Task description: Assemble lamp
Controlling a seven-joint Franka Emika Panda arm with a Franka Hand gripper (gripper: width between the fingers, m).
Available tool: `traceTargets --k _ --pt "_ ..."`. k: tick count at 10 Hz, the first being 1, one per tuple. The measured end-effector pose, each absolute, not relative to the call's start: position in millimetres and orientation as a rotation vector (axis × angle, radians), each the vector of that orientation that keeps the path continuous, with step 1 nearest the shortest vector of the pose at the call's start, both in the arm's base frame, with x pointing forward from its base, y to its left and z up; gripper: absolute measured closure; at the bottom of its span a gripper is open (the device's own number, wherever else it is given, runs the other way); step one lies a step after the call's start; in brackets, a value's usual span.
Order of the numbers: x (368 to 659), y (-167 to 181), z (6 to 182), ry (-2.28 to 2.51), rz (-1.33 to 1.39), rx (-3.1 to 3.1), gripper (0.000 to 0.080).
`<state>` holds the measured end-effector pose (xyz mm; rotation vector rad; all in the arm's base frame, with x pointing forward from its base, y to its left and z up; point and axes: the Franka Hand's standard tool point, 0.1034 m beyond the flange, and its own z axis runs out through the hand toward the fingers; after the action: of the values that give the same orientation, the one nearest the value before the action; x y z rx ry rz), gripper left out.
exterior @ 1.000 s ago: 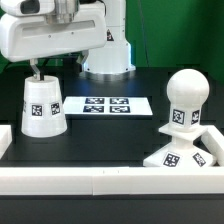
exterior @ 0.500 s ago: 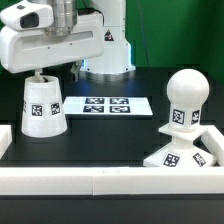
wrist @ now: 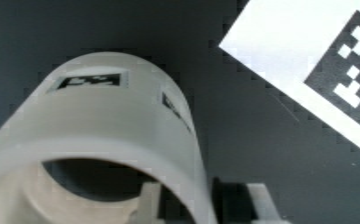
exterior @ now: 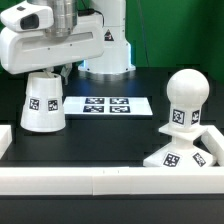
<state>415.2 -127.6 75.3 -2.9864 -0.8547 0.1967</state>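
Observation:
The white tapered lamp shade (exterior: 42,104) stands on the black table at the exterior view's left, its tag facing the camera. My gripper (exterior: 46,74) is right on top of it. In the wrist view the shade (wrist: 106,120) fills the left half of the frame, and my gripper (wrist: 209,205) straddles its rim wall, one finger inside the opening and one finger (wrist: 255,202) outside. A dark gap shows beside the wall, but the jaws are closed on the rim. The round bulb (exterior: 186,98) stands on the flat square base (exterior: 176,155) at the exterior view's right.
The marker board (exterior: 108,105) lies flat behind and between the shade and the bulb, and shows in the wrist view (wrist: 319,70). A white rail (exterior: 110,180) runs along the table's front, with a short piece (exterior: 4,138) at the exterior view's left.
My gripper has come down onto the top of the shade and now covers its rim. The shade has shifted back a little, but the bulb and base have stayed where they were.

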Motion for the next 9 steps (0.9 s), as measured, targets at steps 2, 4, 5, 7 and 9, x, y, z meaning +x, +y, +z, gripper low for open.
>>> traceTargets --k 2,4,5,7,9 --pt "414.3 -124.5 75.5 -0.836 0.211 -2.984 0.0758" --pt "413.6 -95.4 84.3 -0.762 0.327 -2.941 0.0758" --pt "417.7 -69.3 96.2 -0.744 0.381 -2.914 0.0758" --pt "451.1 -28.0 134.8 -0.816 0.339 -2.873 0.0757" --pt "473.4 -22.9 154.8 -0.836 0.293 -2.876 0.0757"
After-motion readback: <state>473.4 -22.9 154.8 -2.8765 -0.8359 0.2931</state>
